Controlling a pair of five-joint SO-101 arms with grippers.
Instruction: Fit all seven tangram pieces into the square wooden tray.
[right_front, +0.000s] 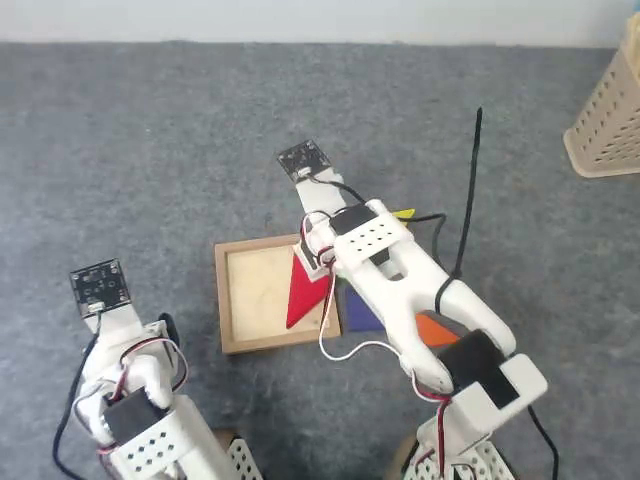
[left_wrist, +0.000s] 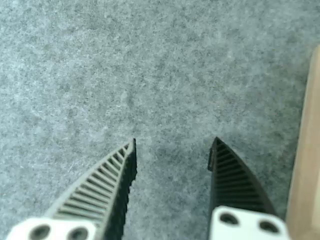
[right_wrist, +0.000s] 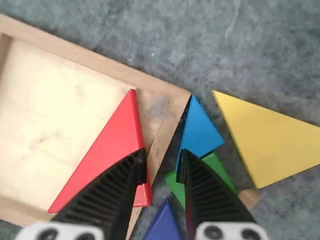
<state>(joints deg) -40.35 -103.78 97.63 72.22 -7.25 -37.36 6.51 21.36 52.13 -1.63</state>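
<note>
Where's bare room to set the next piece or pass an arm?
Free: the wooden tray's floor left of the red triangle; carpet left of the tray, under the open left gripper. Crowded: outside its right rim, blue triangle, green piece, yellow triangle bunched.

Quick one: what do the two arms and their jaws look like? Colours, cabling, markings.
The left arm and right arm are white printed shells with black servos, perforated plates and loose red, white and black wires. Each wrist carries a small dark square circuit board. Jaws are pointed and ribbed, black inside, pale outside, on white bases with screw holes.
</note>
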